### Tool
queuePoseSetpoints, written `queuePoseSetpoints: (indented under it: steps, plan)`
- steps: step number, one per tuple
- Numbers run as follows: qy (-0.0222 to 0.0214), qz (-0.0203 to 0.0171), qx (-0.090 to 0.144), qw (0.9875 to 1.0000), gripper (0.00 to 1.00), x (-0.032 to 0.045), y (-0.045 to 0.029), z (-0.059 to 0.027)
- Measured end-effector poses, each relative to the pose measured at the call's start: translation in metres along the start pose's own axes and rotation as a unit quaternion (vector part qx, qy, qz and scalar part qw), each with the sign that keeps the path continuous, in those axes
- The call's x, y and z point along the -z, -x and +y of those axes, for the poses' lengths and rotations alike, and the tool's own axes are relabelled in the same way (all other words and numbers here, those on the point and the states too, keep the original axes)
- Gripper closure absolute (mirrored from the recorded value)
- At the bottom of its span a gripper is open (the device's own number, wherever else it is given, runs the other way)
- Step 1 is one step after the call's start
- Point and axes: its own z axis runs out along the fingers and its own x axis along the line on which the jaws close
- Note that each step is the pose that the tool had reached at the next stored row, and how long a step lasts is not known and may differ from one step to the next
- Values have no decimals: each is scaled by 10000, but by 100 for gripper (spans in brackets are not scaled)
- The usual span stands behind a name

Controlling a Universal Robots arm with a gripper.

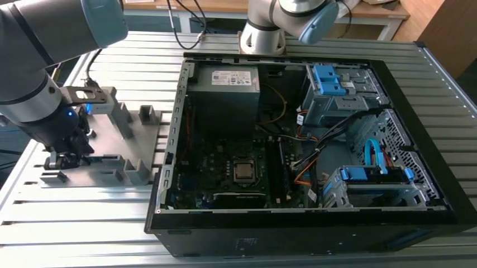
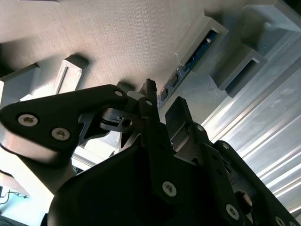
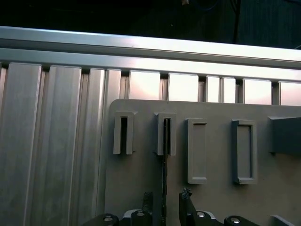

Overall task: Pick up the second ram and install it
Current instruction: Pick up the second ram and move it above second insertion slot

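While the gripper (image 1: 60, 162) sits low over the grey fixture (image 1: 111, 162) at the exterior view's left, we can see in the first wrist view that its two fingers (image 3: 148, 202) are spread apart. The second ram (image 3: 164, 174) runs right down the gap between them. As far as we can tell neither finger is touching it yet, there's a sliver of fixture showing on each side.

The ram is standing on its thin edge, with its far end tucked into one of the narrow slotted blocks (image 3: 166, 134) on the fixture plate. A matching narrow block (image 3: 123, 134) sits just beside it, and two wider rectangular pockets (image 3: 196, 150) come next in the row. In the second wrist view we get the same thing from down low: the dark stick (image 2: 203, 47) slotted in its block and heading toward the parted fingertips (image 2: 178, 110).

Over on the exterior view's right, the open computer case (image 1: 298, 234) lies on the slatted aluminium table (image 1: 75, 223), well apart from the ram. Inside it we can make out the motherboard (image 1: 216, 162) with the CPU socket (image 1: 244, 171), a power supply (image 1: 223, 89) at the far end, blue-trimmed drive cages (image 1: 335, 84), plus an orange cable (image 1: 302, 180) and a blue cable (image 1: 372, 153).
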Motion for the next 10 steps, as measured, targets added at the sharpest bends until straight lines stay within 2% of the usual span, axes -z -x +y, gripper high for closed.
queuePoseSetpoints:
  steps: [3, 5, 6, 8, 10]
  plan:
    - [0, 0, 0, 10000, 66, 0, 0, 0]
    - [0, 0, 0, 10000, 78, -1, 0, 0]
    - [0, 0, 0, 10000, 78, -1, 0, 0]
    - [0, 0, 0, 10000, 86, -1, 0, 0]
    - [0, 0, 0, 10000, 86, -2, 0, 0]
